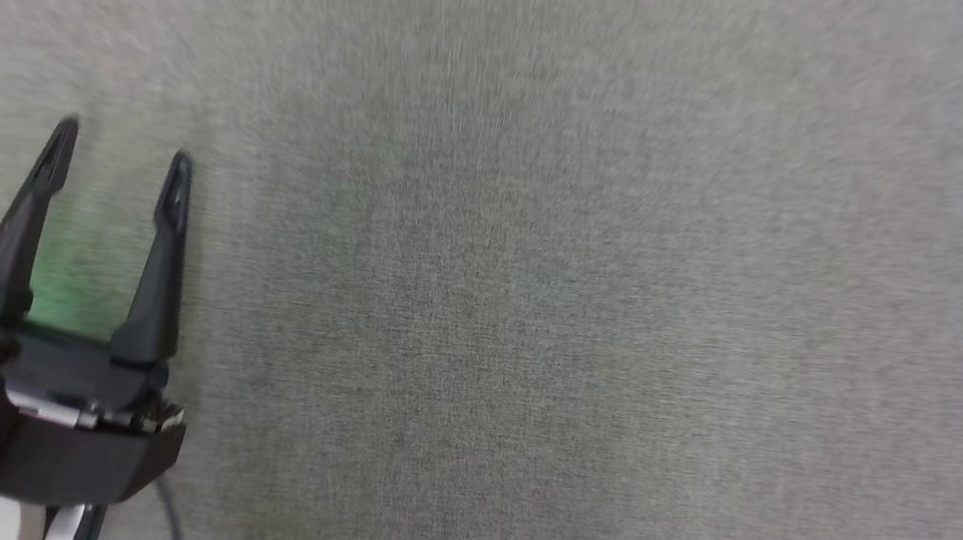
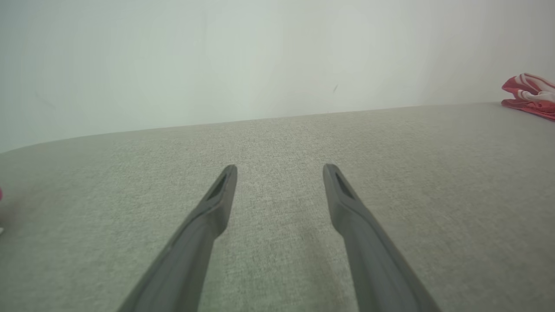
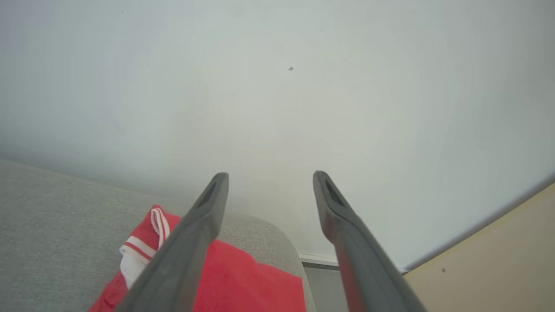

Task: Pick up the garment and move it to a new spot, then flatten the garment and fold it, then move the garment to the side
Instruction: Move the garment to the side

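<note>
Right gripper hangs with jaws wide and empty above the red, white-trimmed garment, which lies at a rounded corner of the grey tabletop, close to the edge. Left gripper hovers well apart over bare cloth, jaws wide too, holding nothing. The placing looks done, so you likely need only clear out. Lift your right arm straight up before swinging away, so no finger snags the garment and drags it over the edge.
</note>
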Available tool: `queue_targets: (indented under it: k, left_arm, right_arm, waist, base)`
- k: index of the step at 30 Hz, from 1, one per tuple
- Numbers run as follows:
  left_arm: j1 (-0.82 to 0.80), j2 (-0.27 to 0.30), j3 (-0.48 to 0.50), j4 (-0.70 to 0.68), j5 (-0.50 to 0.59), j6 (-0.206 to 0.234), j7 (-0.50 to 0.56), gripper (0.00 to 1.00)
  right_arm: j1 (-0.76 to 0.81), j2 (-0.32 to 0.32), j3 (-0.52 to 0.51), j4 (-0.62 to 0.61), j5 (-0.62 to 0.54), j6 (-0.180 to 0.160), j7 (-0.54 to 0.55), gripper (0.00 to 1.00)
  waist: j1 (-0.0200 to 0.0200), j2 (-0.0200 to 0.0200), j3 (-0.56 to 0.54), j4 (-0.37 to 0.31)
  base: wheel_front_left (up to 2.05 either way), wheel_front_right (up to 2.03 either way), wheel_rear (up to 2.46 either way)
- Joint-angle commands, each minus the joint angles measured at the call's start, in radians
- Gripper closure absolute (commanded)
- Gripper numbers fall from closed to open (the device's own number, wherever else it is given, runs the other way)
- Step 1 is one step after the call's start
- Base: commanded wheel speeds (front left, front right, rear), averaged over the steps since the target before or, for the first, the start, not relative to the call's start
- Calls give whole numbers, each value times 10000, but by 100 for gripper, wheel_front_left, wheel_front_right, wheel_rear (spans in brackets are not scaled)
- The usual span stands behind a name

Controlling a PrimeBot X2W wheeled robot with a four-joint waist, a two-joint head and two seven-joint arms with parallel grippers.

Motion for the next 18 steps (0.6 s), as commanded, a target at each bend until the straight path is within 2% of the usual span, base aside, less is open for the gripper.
queue_targets:
  k: [1, 2, 8, 18]
  left_arm:
    - [340, -119, 163, 218, -71, 23, -23, 0]
    - [624, -223, 318, 448, -45, 21, -23, 0]
    - [1578, -585, 865, 866, 29, 28, -23, 0]
    - [2662, -867, 1331, 1292, 189, 28, -23, 0]
  right_arm:
    - [38, 392, 276, 100, 170, -30, -367, 0]
    - [176, 797, 609, 193, 254, -30, -763, 0]
    - [928, 2057, 1488, 309, 444, -30, -1847, 0]
    - [3170, 4106, 1649, -275, 211, -30, -2682, 0]
  waist:
    - [-2, -2, -1305, 47]
    - [-2, -2, -1841, 79]
    - [-2, -2, -3376, 185]
    - [-2, -2, -4880, 479]
  base:
    - [0, 0, 0]
    - [0, 0, 0]
    - [0, 0, 0]
    - [0, 0, 0]
